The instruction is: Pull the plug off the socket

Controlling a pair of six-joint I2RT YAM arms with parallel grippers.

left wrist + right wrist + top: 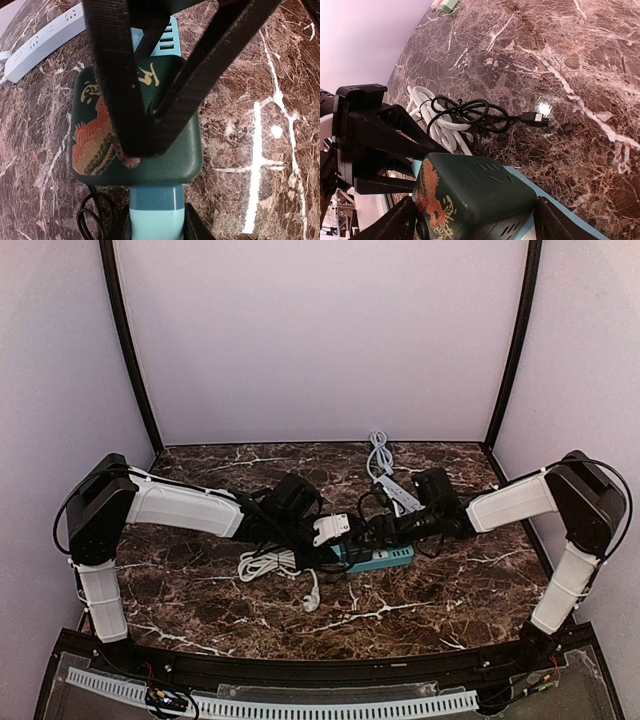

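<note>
A dark green cube plug (pixel 475 200) with a red and gold dragon print sits plugged into a teal socket strip (pixel 385 559) in the middle of the table. My left gripper (pixel 155 227) is shut on the end of the teal strip (pixel 152 210), one finger on each side. My right gripper (pixel 475 225) has its fingers (pixel 395 225) against both sides of the green plug (pixel 145 160) and holds it from above. In the top view the left gripper (pixel 335 552) and right gripper (pixel 388 533) meet over the strip.
A white power strip (pixel 398 495) with its cable lies just behind, also in the left wrist view (pixel 40 42). A coiled white cable (pixel 268 563) and a black USB cable (pixel 470 112) lie left of the teal strip. The table is dark marble (pixel 450 590).
</note>
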